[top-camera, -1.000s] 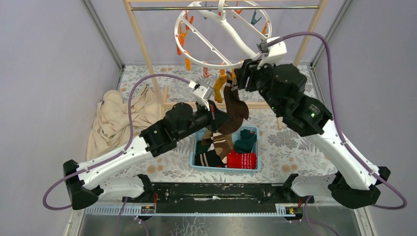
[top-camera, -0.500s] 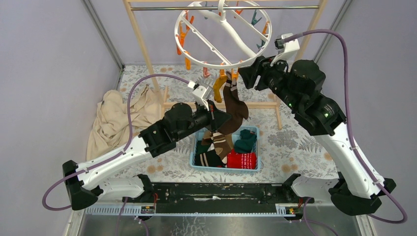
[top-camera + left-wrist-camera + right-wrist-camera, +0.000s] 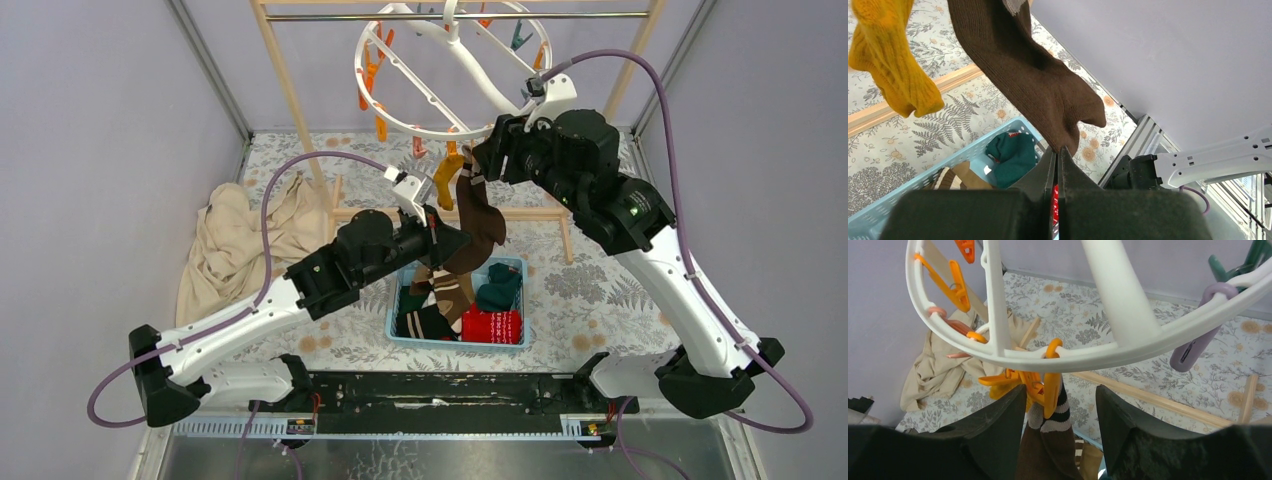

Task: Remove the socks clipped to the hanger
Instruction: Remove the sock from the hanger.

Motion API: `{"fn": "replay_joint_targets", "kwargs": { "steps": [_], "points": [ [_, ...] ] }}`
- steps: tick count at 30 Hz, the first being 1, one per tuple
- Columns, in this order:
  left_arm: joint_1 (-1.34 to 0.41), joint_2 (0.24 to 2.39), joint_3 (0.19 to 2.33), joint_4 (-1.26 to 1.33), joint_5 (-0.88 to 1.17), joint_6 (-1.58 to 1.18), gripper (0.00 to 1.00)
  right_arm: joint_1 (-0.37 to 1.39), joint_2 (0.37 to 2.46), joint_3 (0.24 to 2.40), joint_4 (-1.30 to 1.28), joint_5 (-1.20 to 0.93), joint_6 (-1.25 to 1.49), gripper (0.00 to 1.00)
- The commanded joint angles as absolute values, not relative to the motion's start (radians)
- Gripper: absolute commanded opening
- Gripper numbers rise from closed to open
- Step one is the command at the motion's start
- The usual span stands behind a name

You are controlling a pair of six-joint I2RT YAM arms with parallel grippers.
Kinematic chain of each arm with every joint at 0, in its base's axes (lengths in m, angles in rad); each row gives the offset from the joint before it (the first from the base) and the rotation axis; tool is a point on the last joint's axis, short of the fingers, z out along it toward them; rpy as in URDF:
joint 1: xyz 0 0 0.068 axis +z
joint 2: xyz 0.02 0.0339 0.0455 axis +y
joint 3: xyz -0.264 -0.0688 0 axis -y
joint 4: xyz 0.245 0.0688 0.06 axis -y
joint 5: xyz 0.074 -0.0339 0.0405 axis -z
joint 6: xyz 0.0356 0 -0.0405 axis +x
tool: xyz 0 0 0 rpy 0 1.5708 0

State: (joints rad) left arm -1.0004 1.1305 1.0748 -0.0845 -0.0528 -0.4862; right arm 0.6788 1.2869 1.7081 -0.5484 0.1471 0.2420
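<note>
The white ring hanger (image 3: 450, 70) hangs from the rack bar and fills the top of the right wrist view (image 3: 1118, 305). A brown sock (image 3: 482, 215) with a striped cuff hangs from an orange clip (image 3: 1052, 385) at the ring's near edge. A mustard sock (image 3: 445, 178) hangs beside it. My left gripper (image 3: 462, 240) is shut on the brown sock's toe (image 3: 1048, 100), pinched at the fingertips (image 3: 1058, 149). My right gripper (image 3: 490, 155) is open, its jaws on either side of the orange clip and sock cuff (image 3: 1060, 395).
A light blue basket (image 3: 510, 261) below holds several socks, including a red patterned sock (image 3: 491, 326) and a teal sock (image 3: 499, 287). A beige cloth (image 3: 240, 240) lies at the left. The wooden rack frame (image 3: 290, 100) stands behind. Empty orange and teal clips dangle from the ring.
My right arm swung off to the right, then came back left to the orange clip. My left gripper has kept still on the brown sock's toe.
</note>
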Motion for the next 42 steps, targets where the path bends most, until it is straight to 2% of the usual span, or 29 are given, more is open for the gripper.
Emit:
{"fn": "replay_joint_targets", "kwargs": {
  "steps": [1, 11, 22, 42],
  "points": [
    [-0.996, 1.14, 1.065, -0.06, -0.065, -0.48, 0.0, 0.696, 1.278, 1.771, -0.541, 0.2, 0.256, 0.6],
    [-0.996, 1.167, 1.07, -0.048, -0.061, -0.479, 0.0, 0.868, 1.339, 1.874, -0.624, 0.428, 0.223, 0.57],
    [-0.995, 1.158, 1.069, -0.052, -0.055, -0.472, 0.0, 0.978, 1.396, 1.957, -0.706, 0.734, 0.212, 0.53],
    [-0.991, 1.157, 1.064, -0.046, -0.045, -0.469, 0.0, 1.006, 1.467, 2.021, -0.706, 0.784, 0.177, 0.54]
  ]
}}
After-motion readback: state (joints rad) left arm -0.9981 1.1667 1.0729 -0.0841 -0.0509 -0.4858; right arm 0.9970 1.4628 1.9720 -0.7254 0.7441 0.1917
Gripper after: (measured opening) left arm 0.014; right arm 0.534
